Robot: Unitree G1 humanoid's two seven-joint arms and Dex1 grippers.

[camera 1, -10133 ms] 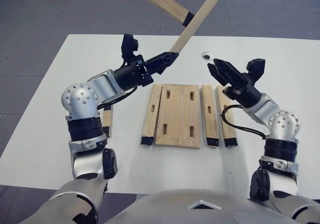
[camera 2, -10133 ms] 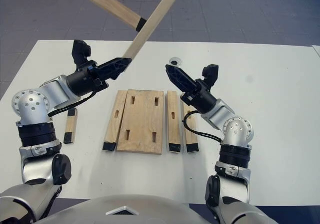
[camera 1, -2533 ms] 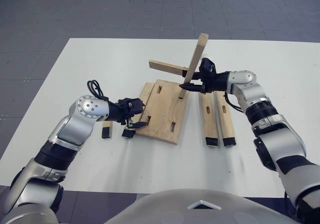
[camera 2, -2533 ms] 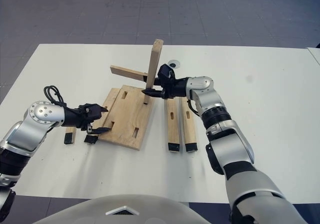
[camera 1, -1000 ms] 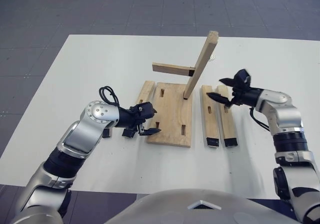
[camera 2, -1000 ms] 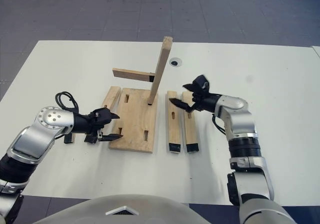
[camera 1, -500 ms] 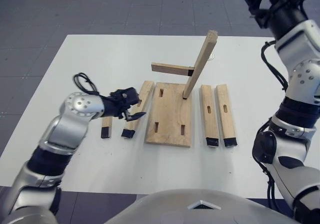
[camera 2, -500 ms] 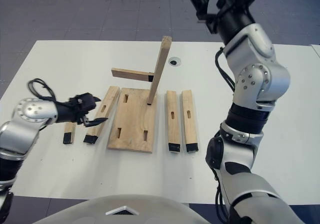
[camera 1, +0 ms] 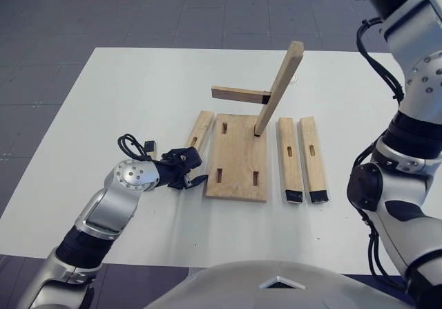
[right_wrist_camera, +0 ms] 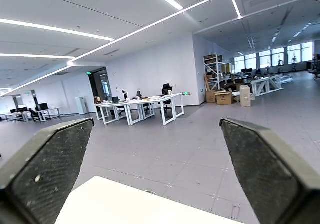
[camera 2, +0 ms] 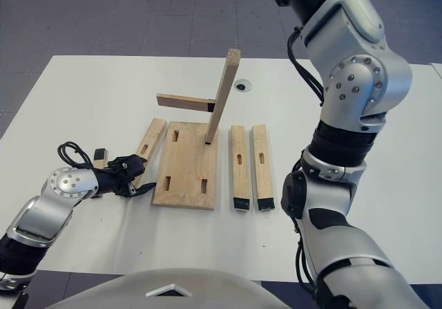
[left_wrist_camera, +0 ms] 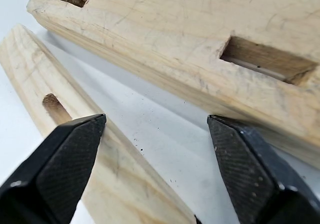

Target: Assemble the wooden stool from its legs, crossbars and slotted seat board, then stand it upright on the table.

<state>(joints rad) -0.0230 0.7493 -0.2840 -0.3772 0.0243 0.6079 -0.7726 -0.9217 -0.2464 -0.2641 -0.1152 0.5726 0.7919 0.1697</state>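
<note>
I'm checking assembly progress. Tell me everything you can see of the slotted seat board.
The seat board is a pale wooden rectangle lying flat on the white table, with four slots. A leg stands tilted in its far right slot, bearing a crossbar; three slots are empty. Other legs lie alongside, not touching it.

The left arm point(camera 1: 110, 205) extends from the near left with its elbow bent and its forearm low, angled toward the right. The left end effector point(camera 1: 188, 174) sits at the end of that forearm, close to the surface, with both black fingers point(left_wrist_camera: 65, 159) spread apart and nothing between them. The right arm point(camera 1: 414, 81) stands steeply raised at the right side, its forearm running up past the top edge, and the right end effector point(right_wrist_camera: 157, 129) is held high and faces outward, its two textured fingers point(right_wrist_camera: 50, 169) wide apart and empty.
</note>
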